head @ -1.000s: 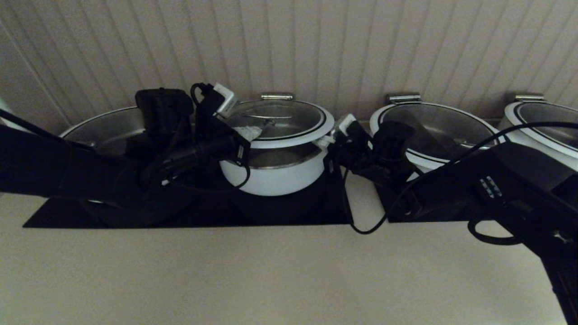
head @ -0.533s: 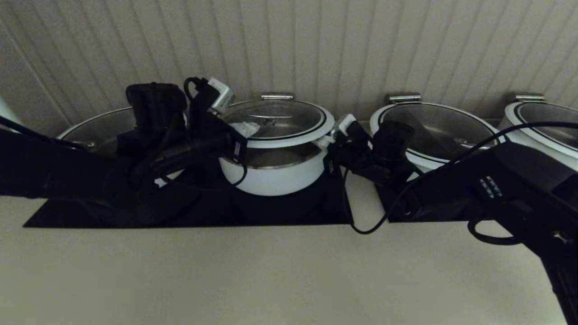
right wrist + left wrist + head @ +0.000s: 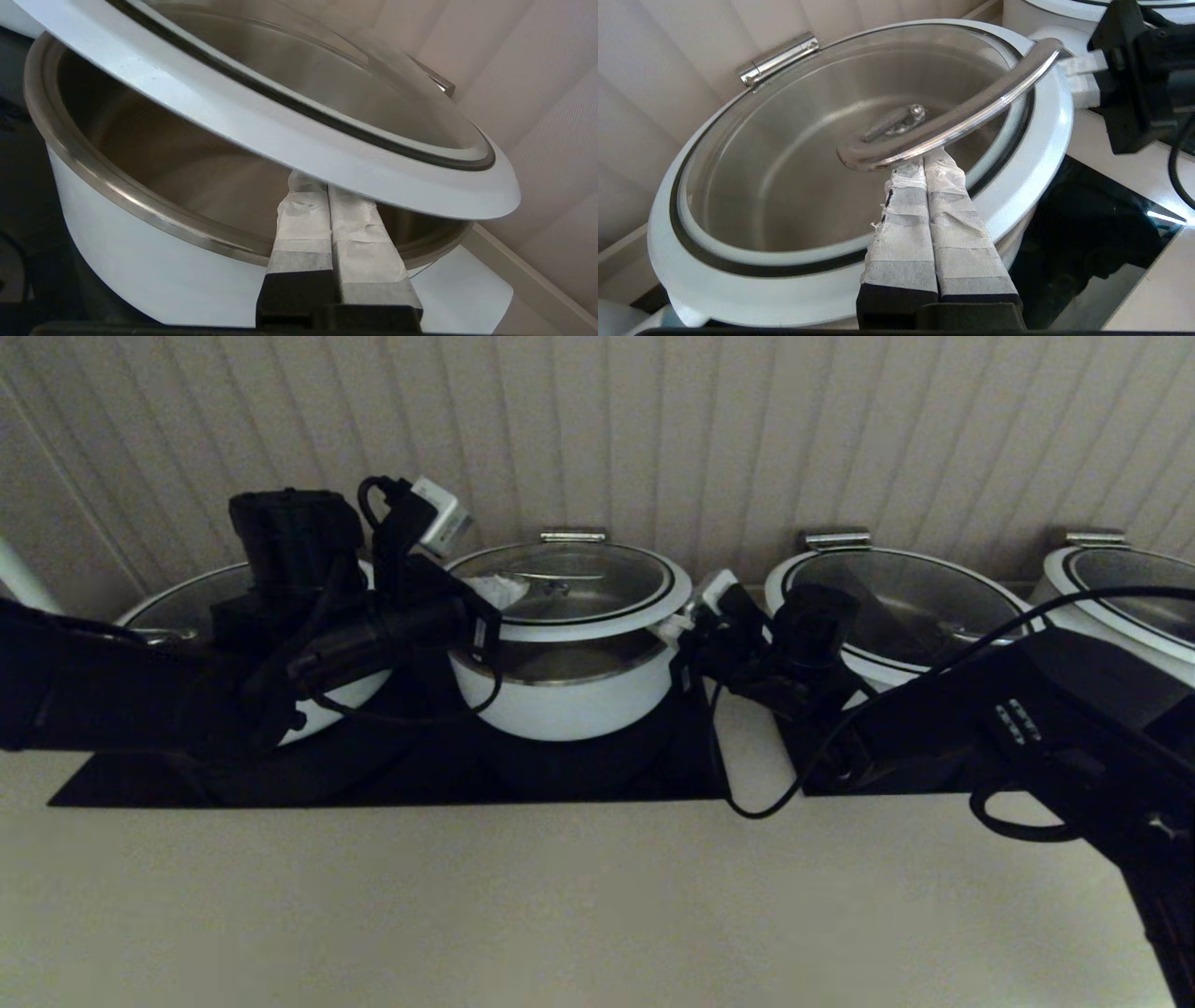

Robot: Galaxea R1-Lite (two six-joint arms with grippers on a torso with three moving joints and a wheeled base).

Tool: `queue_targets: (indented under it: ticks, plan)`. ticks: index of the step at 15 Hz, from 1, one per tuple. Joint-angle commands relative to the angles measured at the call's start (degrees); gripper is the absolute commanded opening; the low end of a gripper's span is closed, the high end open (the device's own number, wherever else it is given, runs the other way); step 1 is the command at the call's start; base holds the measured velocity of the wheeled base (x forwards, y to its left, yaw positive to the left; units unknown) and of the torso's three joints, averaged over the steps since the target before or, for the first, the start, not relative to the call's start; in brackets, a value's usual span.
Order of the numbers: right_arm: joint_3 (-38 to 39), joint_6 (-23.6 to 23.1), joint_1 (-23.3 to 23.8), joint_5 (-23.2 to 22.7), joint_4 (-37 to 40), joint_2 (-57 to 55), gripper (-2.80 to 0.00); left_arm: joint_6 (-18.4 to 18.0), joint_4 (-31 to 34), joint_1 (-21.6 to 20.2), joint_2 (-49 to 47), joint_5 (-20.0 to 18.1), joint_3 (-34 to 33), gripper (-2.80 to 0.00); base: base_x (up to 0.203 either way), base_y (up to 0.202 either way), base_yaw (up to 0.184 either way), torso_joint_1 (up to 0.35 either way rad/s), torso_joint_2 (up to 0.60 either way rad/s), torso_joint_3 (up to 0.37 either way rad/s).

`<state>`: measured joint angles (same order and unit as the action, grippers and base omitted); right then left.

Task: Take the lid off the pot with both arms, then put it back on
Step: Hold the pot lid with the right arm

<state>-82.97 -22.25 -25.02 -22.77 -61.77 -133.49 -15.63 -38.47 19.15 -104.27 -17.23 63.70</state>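
The lid (image 3: 569, 581) is raised and tilted above the small white pot (image 3: 560, 700), with a gap at the front showing the steel inside. My left gripper (image 3: 499, 588) is shut over the lid's left side. In the left wrist view its taped fingertips (image 3: 924, 163) sit pressed together under the curved steel handle (image 3: 952, 126). My right gripper (image 3: 677, 625) is shut at the lid's right edge. In the right wrist view its tips (image 3: 322, 184) reach under the white rim (image 3: 280, 140), over the pot's steel lip (image 3: 140, 205).
Wider white pots stand to the left (image 3: 187, 607), right (image 3: 896, 597) and far right (image 3: 1120, 597), close to both wrists. A black cooktop (image 3: 560, 775) lies under the pot. A ribbed wall runs behind. The beige counter (image 3: 560, 896) spreads in front.
My left wrist and forearm have moved up and to the left, uncovering more of the pot's left side. The lid stays raised. The right arm has barely moved.
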Motion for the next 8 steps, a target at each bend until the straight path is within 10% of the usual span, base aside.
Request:
queue_targets:
  ticks: [1,8]
  plan:
    - [0.0,-0.2,0.1,-0.1,-0.5,0.2,-2.80,-0.1,-0.4,0.0,1.6,-0.1,-2.1,-2.80,0.000,0.000,0.000,0.000,0.00,0.000]
    - [0.0,-0.3,0.1,-0.1,-0.5,0.3,-2.80,0.0,-0.5,0.0,4.1,-0.1,-3.8,-2.80,0.000,0.000,0.000,0.000,0.00,0.000]
